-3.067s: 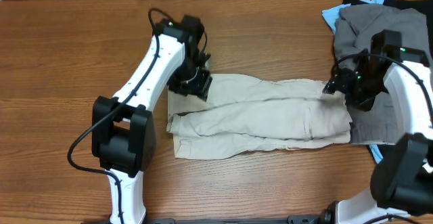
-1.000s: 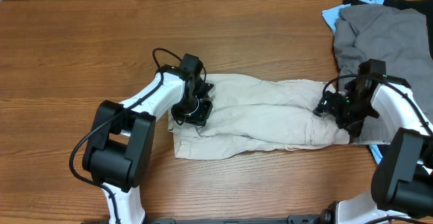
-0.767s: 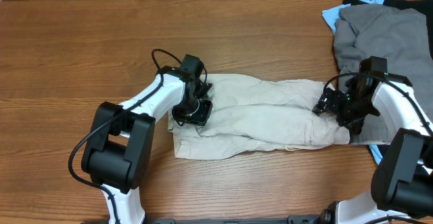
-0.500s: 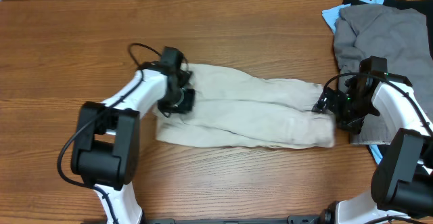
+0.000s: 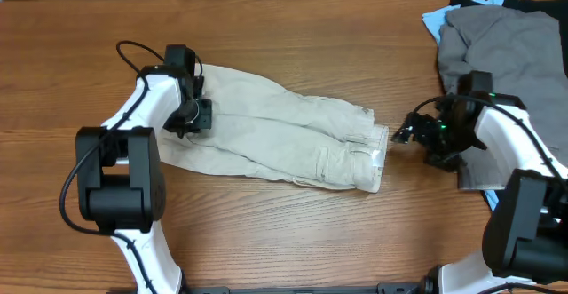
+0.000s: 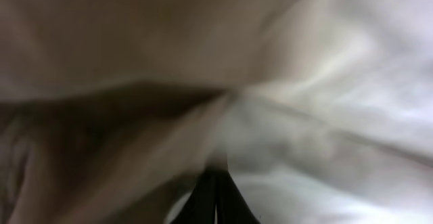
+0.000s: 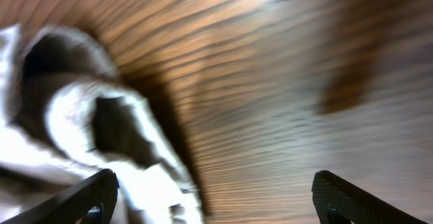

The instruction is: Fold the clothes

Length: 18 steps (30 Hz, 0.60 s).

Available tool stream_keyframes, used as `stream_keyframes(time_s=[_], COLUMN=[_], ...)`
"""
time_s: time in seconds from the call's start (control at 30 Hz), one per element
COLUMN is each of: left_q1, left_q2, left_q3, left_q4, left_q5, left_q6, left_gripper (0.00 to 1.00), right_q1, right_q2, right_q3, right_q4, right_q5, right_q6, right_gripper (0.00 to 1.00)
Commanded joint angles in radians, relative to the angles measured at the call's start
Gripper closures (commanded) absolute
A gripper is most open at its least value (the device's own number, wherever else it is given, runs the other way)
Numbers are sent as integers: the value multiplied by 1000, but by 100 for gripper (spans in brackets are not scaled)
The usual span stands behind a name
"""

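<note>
The light-beige shorts [image 5: 284, 139] lie folded lengthwise, slanting from the upper left down to the middle of the table. My left gripper [image 5: 190, 116] sits on their left end, shut on the cloth. In the left wrist view the beige fabric [image 6: 304, 82] fills the picture and the dark fingers [image 6: 206, 204] meet with no gap. My right gripper [image 5: 402, 138] hovers open just right of the shorts' waistband end, apart from it. In the right wrist view that gripper [image 7: 215, 187] stands wide over bare wood, with the shorts' edge [image 7: 67, 122] at the left.
A pile of other clothes fills the back right corner: a grey garment [image 5: 506, 45], a light-blue piece [image 5: 435, 17] and a black piece [image 5: 541, 1]. More grey cloth [image 5: 484, 174] lies under the right arm. The wooden table [image 5: 293, 54] shows bare behind the shorts.
The left gripper has dragged the shorts leftward and away, so they now lie slanted. Their right end has slid out from the right gripper, which stays open near the same spot.
</note>
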Motion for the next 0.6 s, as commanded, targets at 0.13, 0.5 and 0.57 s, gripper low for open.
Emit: stream_keyframes(time_s=[0.13, 0.5, 0.57], left_q1=[-1, -15, -21], left_q2=[49, 49, 49], left_q3=[394, 912, 967], left_q4=[-306, -554, -587], left_q5=[67, 220, 220], left_q6=[89, 95, 113], left_gripper=[91, 55, 53], right_q1=[53, 200, 233], right_q2=[-8, -4, 3], right_q3=[22, -68, -94], right_q4=[8, 145, 175], right_q5=[-125, -21, 15], right_q6=[-6, 68, 84], right_gripper=[5, 5, 5])
